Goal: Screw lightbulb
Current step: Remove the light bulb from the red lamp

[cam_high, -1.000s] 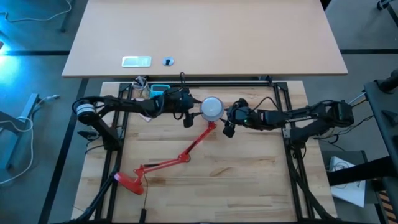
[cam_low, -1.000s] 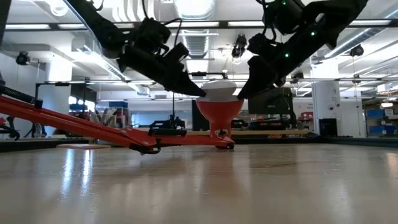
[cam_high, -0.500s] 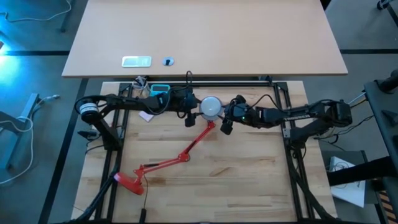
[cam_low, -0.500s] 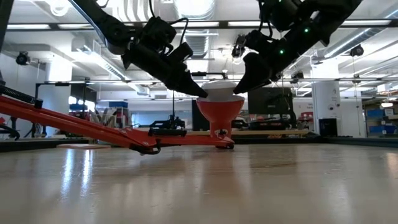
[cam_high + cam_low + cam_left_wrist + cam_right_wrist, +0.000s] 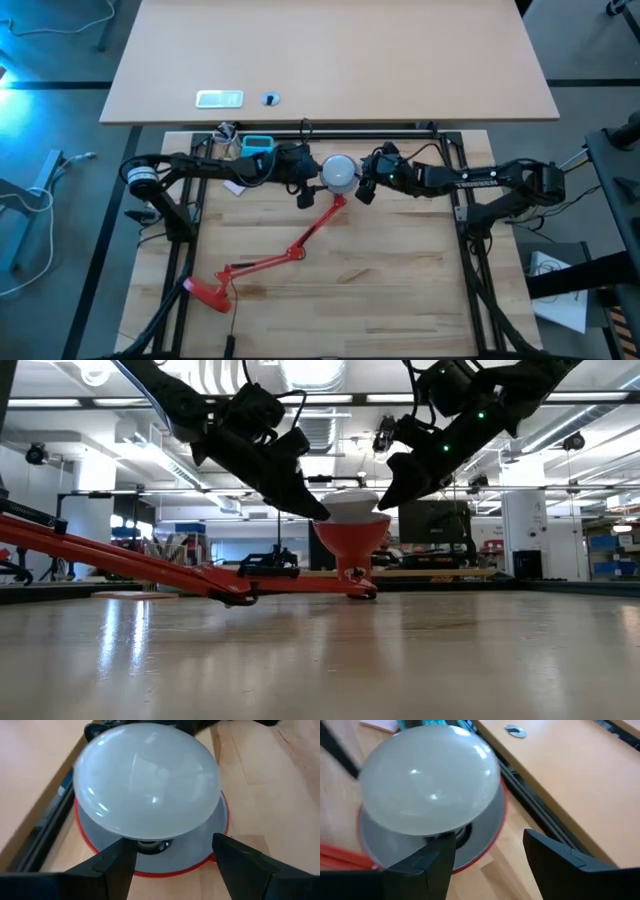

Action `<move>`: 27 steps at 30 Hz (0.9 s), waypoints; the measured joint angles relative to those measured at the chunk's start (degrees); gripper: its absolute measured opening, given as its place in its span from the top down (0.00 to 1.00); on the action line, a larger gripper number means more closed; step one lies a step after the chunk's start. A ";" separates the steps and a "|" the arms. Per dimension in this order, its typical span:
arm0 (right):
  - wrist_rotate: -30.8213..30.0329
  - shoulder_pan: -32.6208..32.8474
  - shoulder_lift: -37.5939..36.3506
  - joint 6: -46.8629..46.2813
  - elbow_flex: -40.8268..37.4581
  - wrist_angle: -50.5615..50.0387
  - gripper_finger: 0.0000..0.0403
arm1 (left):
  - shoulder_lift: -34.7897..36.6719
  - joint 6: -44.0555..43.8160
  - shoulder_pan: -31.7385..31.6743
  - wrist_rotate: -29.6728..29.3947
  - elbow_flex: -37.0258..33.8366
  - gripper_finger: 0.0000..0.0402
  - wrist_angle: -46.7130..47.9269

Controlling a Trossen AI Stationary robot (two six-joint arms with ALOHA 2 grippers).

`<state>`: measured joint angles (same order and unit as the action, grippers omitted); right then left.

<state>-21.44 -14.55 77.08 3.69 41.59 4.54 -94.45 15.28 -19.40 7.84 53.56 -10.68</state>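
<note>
Sitting in the upturned red shade (image 5: 351, 538) of a desk lamp (image 5: 300, 247), the lightbulb (image 5: 339, 172) is resting dome-up near the twelve o'clock edge of the wooden surface (image 5: 400, 290), roughly at its middle from side to side. Its white dome is rising above the shade's rim in the low view, and in both wrist views the narrow neck (image 5: 150, 845) is showing below the dome, going down into the grey inside of the shade.

From nine o'clock of the bulb, the left gripper (image 5: 303, 180) is reaching in, its fingers (image 5: 107, 865) spread apart and standing open on either side of the dome. I cannot tell whether the tips are touching the glass; in the low view the dark tip (image 5: 312, 510) is sitting right at the dome's edge.

From three o'clock, the right gripper (image 5: 364, 184) is reaching in the same way, tilted downward toward the bulb. Its fingers (image 5: 427, 862) are also parted, with the dome off to the left in its wrist view, not between them, so it is holding nothing.

From the shade, the lamp's red arm is running across the surface toward seven o'clock, ending at its red base (image 5: 207, 291) near the six o'clock edge.

Beyond the twelve o'clock edge, a second tan surface (image 5: 330, 60) is carrying a small flat white device (image 5: 219, 98) and a little round object (image 5: 271, 98).
</note>
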 joint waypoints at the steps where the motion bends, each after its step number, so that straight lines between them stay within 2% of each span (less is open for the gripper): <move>1: -0.22 -0.40 0.00 0.20 0.13 0.27 0.44 | 0.32 -0.62 0.04 0.21 0.00 0.39 0.92; 6: -0.60 -0.78 -0.55 2.08 0.37 -1.53 0.42 | 2.68 -2.45 -0.11 -0.23 -0.07 0.39 6.83; 10: 4.00 1.31 -1.51 2.48 0.37 -2.20 0.43 | 4.24 -1.08 -0.52 -4.47 -0.13 0.39 6.98; 14: 5.07 2.79 -1.55 0.20 0.37 -2.27 0.47 | 4.69 0.55 -1.54 -5.23 -0.13 0.44 7.00; 18: 5.49 2.91 -0.79 -2.40 0.37 -2.19 0.52 | 4.83 2.24 -2.55 -5.23 -0.15 0.55 7.16; 21: 7.68 2.91 1.18 -2.82 0.37 -0.65 0.56 | 4.79 3.72 -3.66 -5.41 -0.15 0.68 6.60; 27: 7.86 2.91 5.44 -3.20 2.73 0.43 0.70 | 4.72 4.16 -4.75 -6.14 -0.15 0.94 4.45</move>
<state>-13.58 -11.64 82.52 0.48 44.32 4.97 -89.73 19.44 -24.15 1.70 53.41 -6.23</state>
